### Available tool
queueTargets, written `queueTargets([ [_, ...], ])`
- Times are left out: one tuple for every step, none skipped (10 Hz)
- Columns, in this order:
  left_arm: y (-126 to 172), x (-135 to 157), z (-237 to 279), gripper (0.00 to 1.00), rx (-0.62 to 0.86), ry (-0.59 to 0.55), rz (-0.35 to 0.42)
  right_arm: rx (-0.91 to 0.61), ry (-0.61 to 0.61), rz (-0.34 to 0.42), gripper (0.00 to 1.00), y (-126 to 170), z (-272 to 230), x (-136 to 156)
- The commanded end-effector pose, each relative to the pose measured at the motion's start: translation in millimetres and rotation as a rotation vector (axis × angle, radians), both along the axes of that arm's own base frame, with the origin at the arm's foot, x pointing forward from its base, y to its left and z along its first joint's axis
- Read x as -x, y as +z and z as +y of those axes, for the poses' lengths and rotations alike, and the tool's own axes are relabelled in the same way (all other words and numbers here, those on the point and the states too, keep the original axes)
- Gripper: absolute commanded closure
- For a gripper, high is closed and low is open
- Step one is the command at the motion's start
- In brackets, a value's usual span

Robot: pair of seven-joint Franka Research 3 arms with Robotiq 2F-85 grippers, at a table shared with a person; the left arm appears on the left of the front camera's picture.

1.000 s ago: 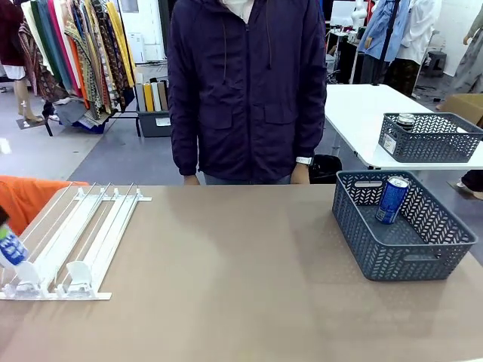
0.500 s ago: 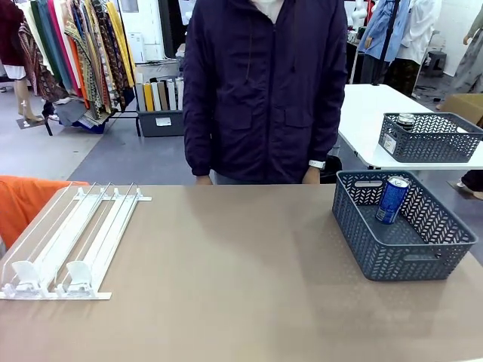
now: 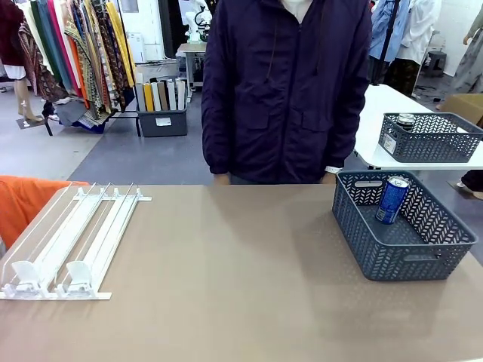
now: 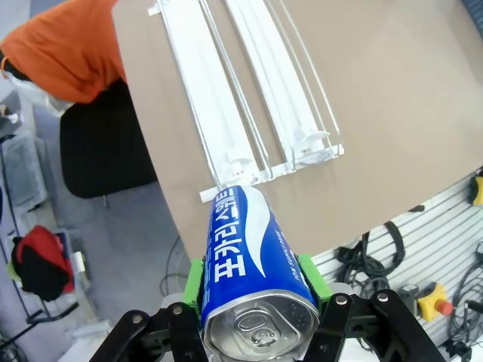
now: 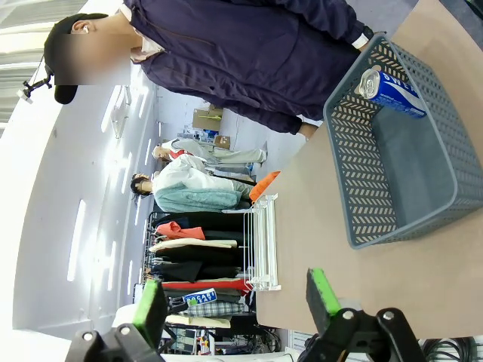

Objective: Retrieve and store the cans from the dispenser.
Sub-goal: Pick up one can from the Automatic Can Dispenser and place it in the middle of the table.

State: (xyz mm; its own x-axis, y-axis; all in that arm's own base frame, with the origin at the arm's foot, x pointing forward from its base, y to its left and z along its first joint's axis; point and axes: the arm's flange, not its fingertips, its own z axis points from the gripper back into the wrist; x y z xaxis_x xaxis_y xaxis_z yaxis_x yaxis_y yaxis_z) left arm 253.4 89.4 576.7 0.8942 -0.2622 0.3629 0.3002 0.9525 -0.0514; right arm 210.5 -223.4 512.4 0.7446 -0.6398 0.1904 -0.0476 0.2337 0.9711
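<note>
My left gripper (image 4: 256, 302) is clamped on a blue can (image 4: 249, 264), green pads (image 4: 308, 275) pressed to both its sides, silver top and pull tab facing my wrist camera, white lettering running along the blue body. Past its far end lies the white dispenser (image 4: 249, 98) on the brown table (image 4: 392, 98), lanes bare, two pusher tabs at the near end. A second ago this can showed at the dispenser's left edge in the front view; now it's gone from there, and the person (image 3: 290, 83) has shifted right. My right gripper (image 5: 234, 302) hangs wide open, holding nothing; beyond it the grey basket (image 5: 355, 173) holds another blue can (image 5: 390, 88), leaning against the wall.
</note>
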Motion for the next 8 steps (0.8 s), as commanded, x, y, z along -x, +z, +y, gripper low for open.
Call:
queueTargets([
  [0.1, 0.3, 0.0, 1.00, 0.000, 0.000, -0.001, -0.006, -0.002, -0.040, 0.00, 1.7, 0.5, -2.5],
  [-0.6, -7.1, -18.8, 1.00, -0.029, -0.081, -0.012, -0.006, -0.002, -0.040, 0.00, 1.7, 0.5, -2.5],
  [3.0, -26.1, -53.7, 1.00, -0.015, -0.093, -0.017, -0.006, -0.002, -0.040, 0.00, 1.7, 0.5, -2.5],
  [6.4, -45.3, -96.9, 1.00, -0.031, -0.125, -0.025, -0.006, -0.002, -0.040, 0.00, 1.7, 0.5, -2.5],
  [9.8, -62.2, -148.6, 1.00, -0.019, -0.166, -0.038, -0.006, -0.002, -0.040, 0.00, 1.7, 0.5, -2.5],
  [9.8, -73.6, -199.9, 1.00, -0.034, -0.233, -0.004, -0.006, -0.002, -0.040, 0.00, 1.7, 0.5, -2.5],
  [6.3, -87.5, -283.1, 1.00, -0.043, -0.292, 0.141, -0.006, -0.002, -0.040, 0.00, 1.7, 0.5, -2.5],
  [2.5, -96.5, -352.1, 1.00, -0.009, -0.185, 0.382, -0.006, -0.002, -0.040, 0.00, 1.7, 0.5, -2.5],
])
